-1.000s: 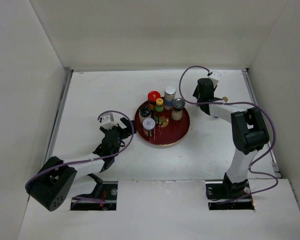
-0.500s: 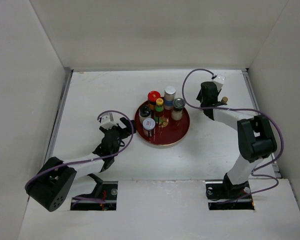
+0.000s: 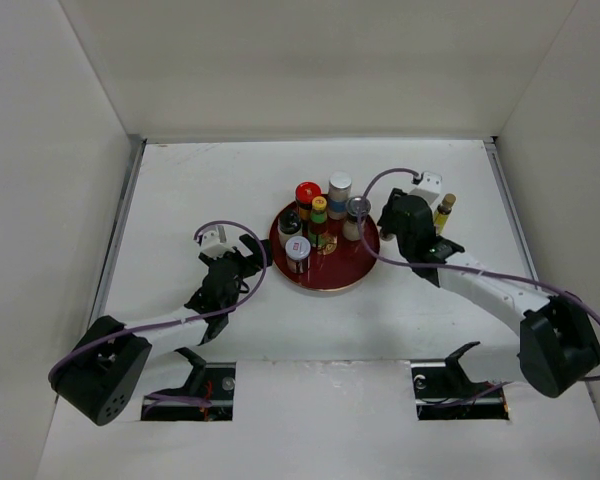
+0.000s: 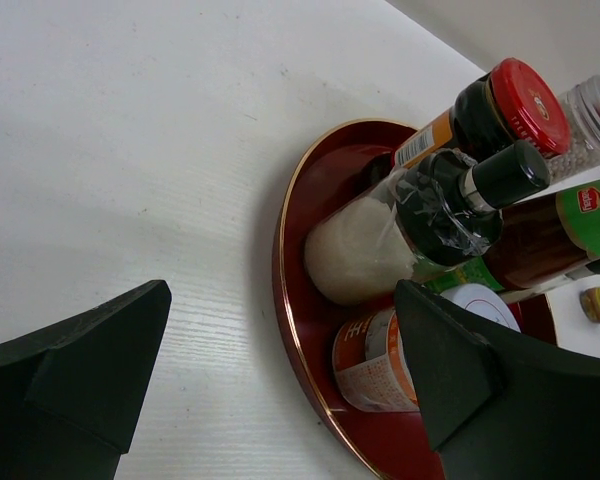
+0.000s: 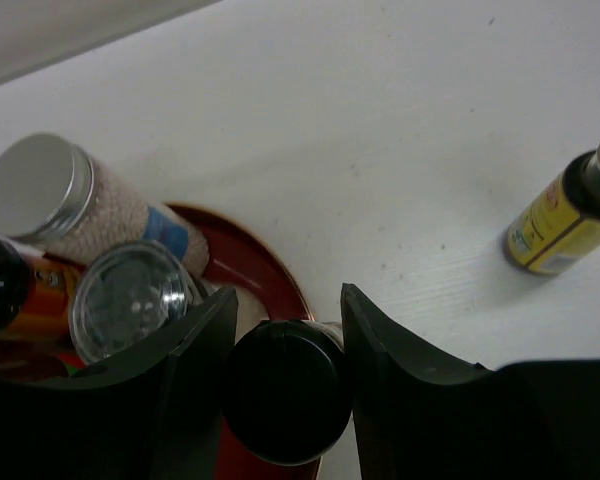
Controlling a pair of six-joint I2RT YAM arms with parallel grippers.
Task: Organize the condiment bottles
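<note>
Several condiment bottles stand on the red round tray (image 3: pixel 325 278): a red cap (image 3: pixel 308 192), a silver-capped jar with a blue band (image 3: pixel 339 186), a yellow-green cap (image 3: pixel 319 205), a clear shaker (image 3: pixel 357 208), a black cap (image 3: pixel 290 222) and a white-lidded jar (image 3: pixel 298 248). My right gripper (image 3: pixel 380 227) is shut on a black-capped bottle (image 5: pixel 285 390) at the tray's right rim (image 5: pixel 270 268). A yellow bottle with a tan top (image 3: pixel 444 212) stands alone on the table to the right. My left gripper (image 3: pixel 252 255) is open and empty beside the tray's left edge (image 4: pixel 285 300).
White walls close in the table on the left, back and right. The yellow bottle (image 5: pixel 570 215) stands close behind the right wrist. In the left wrist view the black-capped bottle (image 4: pixel 505 180) and the orange-labelled jar (image 4: pixel 380 360) stand just inside the rim.
My right gripper has moved from the back right, near the yellow bottle, forward and left to the tray's right rim. The left arm has not moved.
</note>
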